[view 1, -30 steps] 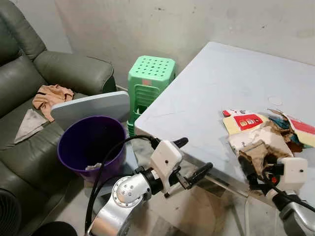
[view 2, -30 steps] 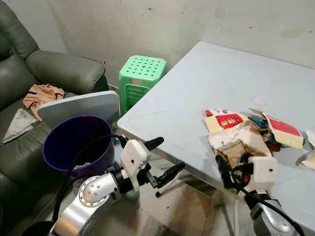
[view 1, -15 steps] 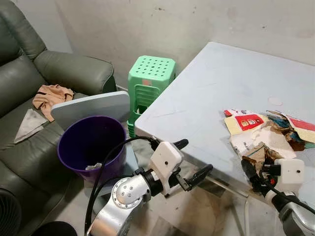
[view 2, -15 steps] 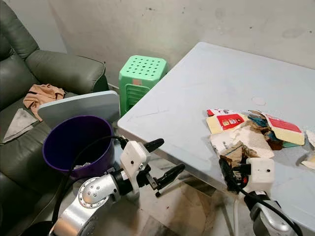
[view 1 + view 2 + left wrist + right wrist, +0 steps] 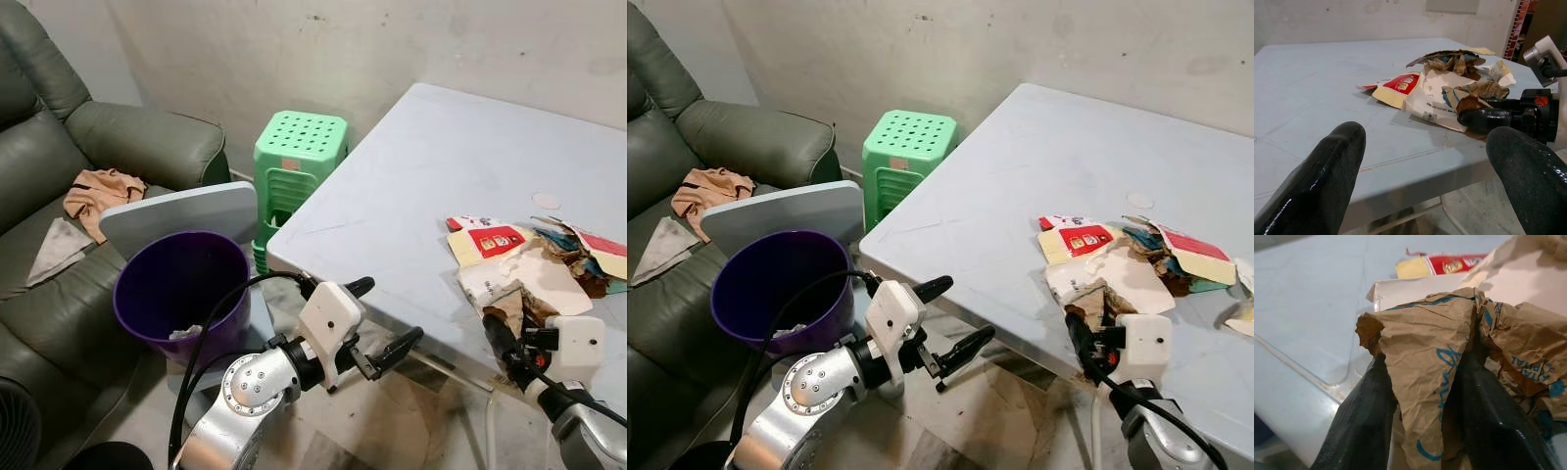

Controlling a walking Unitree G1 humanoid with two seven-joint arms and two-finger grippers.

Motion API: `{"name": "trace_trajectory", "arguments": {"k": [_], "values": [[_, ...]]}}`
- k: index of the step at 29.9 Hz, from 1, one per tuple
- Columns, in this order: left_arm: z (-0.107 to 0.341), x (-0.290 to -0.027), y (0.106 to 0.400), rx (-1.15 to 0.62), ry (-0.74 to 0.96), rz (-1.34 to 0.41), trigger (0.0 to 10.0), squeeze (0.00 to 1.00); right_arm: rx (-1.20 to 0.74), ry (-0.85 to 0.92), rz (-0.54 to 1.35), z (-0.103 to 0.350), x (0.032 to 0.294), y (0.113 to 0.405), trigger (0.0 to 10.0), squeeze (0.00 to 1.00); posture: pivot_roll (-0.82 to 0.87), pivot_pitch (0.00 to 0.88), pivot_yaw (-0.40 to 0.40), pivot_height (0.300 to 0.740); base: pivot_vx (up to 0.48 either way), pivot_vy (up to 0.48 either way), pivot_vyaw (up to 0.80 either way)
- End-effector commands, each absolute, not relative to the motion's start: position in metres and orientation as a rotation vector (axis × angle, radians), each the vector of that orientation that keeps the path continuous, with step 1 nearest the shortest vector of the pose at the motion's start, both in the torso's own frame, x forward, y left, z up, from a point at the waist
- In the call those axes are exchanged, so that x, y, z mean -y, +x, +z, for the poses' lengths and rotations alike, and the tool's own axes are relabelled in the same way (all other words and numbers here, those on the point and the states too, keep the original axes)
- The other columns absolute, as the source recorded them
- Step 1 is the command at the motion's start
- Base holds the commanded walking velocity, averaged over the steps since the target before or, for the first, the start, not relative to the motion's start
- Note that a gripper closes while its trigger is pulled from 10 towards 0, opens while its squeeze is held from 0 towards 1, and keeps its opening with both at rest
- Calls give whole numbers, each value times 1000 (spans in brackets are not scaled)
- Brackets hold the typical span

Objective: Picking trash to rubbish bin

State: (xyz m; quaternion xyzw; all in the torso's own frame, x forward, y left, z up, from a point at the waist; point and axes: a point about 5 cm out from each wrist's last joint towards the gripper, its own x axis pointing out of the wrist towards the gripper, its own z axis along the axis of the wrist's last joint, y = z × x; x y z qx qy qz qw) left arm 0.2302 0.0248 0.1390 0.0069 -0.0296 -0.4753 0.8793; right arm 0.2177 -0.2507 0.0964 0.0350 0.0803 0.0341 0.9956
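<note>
A pile of trash (image 5: 544,264) lies on the pale blue table (image 5: 411,166): a red-and-yellow packet (image 5: 487,242), white paper and crumpled brown paper. My right gripper (image 5: 502,328) is at the table's near edge, shut on a crumpled brown paper bag (image 5: 1425,347) with blue print, at the front of the pile. The purple rubbish bin (image 5: 176,289) stands on the floor to the left of the table, with a scrap inside. My left gripper (image 5: 390,309) hangs open and holding nothing, by the table corner between bin and table.
A stack of green plastic stools (image 5: 299,157) stands by the wall behind the bin. A grey board (image 5: 181,211) leans behind the bin against a dark green sofa (image 5: 127,137) that carries a tan cloth (image 5: 98,191).
My right gripper has drawn back a little toward the table's near edge with the brown paper in it. The left arm has not moved.
</note>
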Motion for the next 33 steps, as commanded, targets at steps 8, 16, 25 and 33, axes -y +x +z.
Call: {"name": "trace_trajectory", "arguments": {"k": [8, 16, 25, 33], "values": [[142, -27, 231, 80, 22, -984, 10000, 0, -110, 108, 67, 102, 258, 220, 0, 0, -84, 56, -2, 740, 0, 0, 0], [144, -28, 235, 93, 33, -978, 10000, 0, -58, 93, 38, 113, 270, 225, 0, 0, -82, 44, 1, 740, 0, 0, 0], [146, -29, 239, 107, 41, -966, 10000, 0, -25, 57, 70, 118, 276, 225, 0, 0, -79, 39, -1, 740, 0, 0, 0], [155, -41, 253, 143, 30, -877, 10000, 0, 95, 73, 62, 134, 274, 229, 10000, 0, -70, 45, 2, 740, 0, 0, 0]]}}
